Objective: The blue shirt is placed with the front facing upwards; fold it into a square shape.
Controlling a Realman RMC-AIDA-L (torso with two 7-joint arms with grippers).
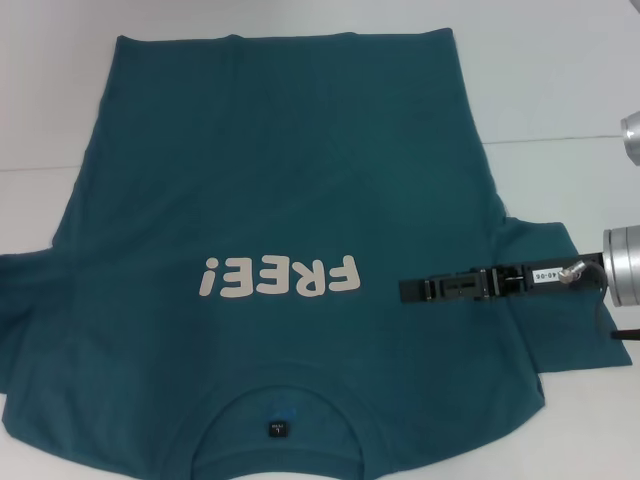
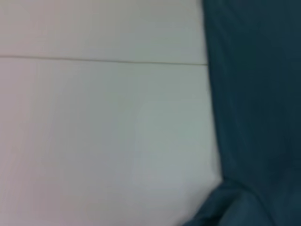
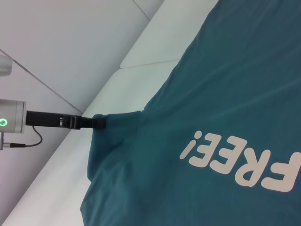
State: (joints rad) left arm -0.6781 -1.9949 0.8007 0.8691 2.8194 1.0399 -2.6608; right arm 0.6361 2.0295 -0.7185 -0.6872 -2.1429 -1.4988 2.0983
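Note:
The blue shirt [image 1: 300, 170] lies flat on the white table, front up, with its collar and dark neck label [image 1: 277, 430] at the near edge. The cream "FREE!" print [image 1: 280, 277] reads upside down and also shows in the right wrist view [image 3: 244, 162]. My right gripper [image 1: 405, 290] reaches in from the right, above the shirt's body, just past the flat right sleeve [image 1: 545, 300]. My left gripper [image 3: 99, 123] is out of the head view. In the right wrist view it is shut on the left sleeve's edge [image 3: 117, 120], which is drawn to a point.
The white table [image 1: 560, 80] has a seam line running across it [image 1: 560, 140]. Bare table shows beside the shirt's edge [image 2: 258, 94] in the left wrist view [image 2: 94, 132]. The right arm's silver wrist [image 1: 622, 262] is at the right edge.

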